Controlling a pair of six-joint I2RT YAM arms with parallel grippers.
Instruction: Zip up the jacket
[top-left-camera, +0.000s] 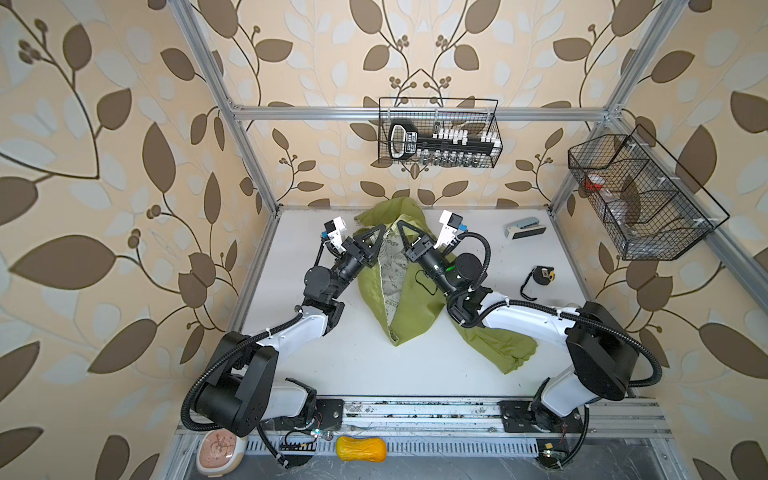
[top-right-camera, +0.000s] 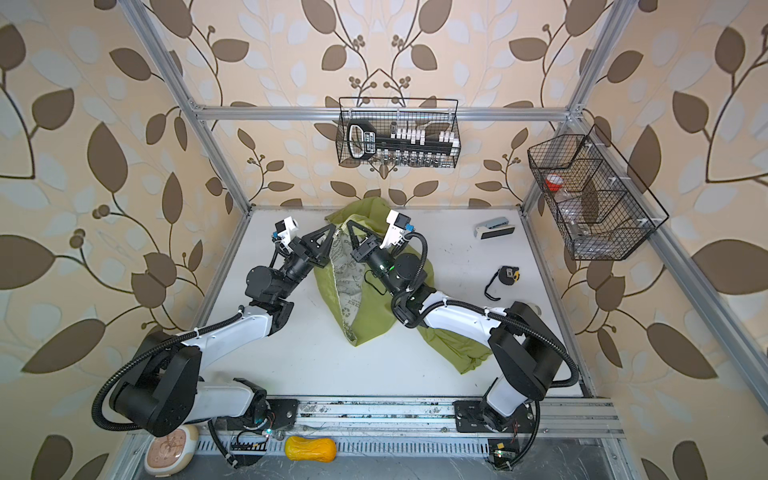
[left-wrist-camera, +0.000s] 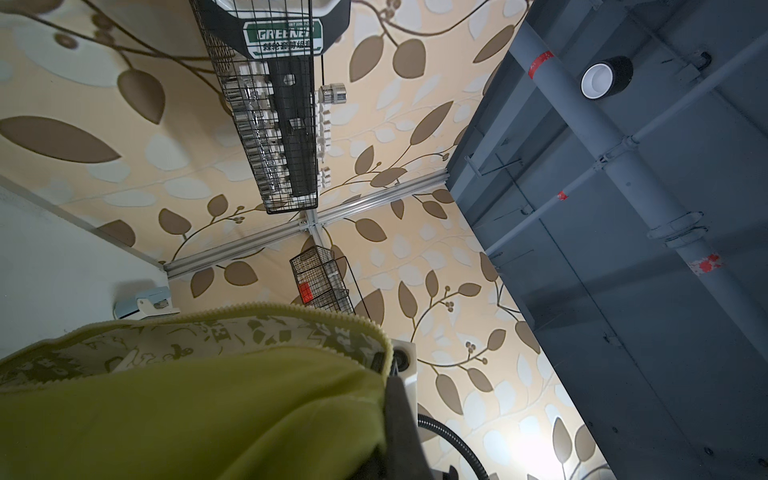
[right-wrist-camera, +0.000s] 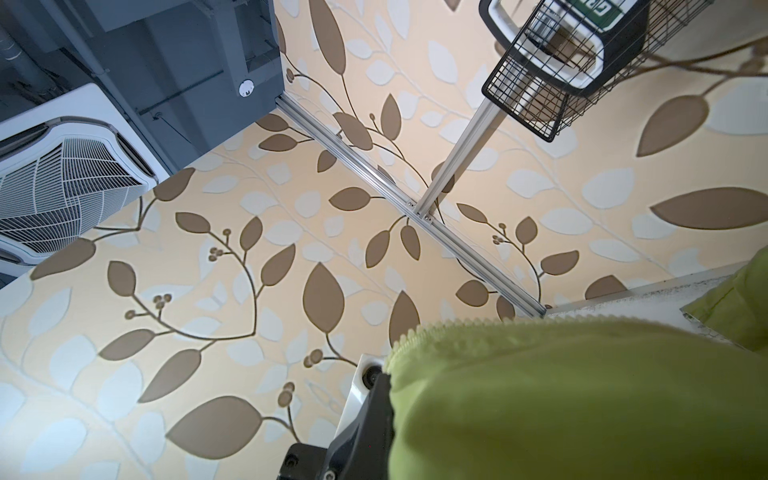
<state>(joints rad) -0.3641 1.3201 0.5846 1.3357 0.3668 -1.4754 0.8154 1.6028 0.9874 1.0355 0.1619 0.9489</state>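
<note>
My left end effector and right end effector each clench an unzipped edge of the jacket (olive, printed lining showing).

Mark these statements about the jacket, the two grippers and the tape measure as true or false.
1. The olive-green hooded fabric jacket lies unzipped, its white printed lining showing. True.
2. The left gripper stands open, clear of the jacket. False: it is shut on one toothed zipper edge near the collar.
3. The right gripper is shut on the jacket. True.
4. The black-and-yellow tape measure lies on the jacket. False: it lies on the bare white table, apart from the jacket, on the right arm's side.
</note>
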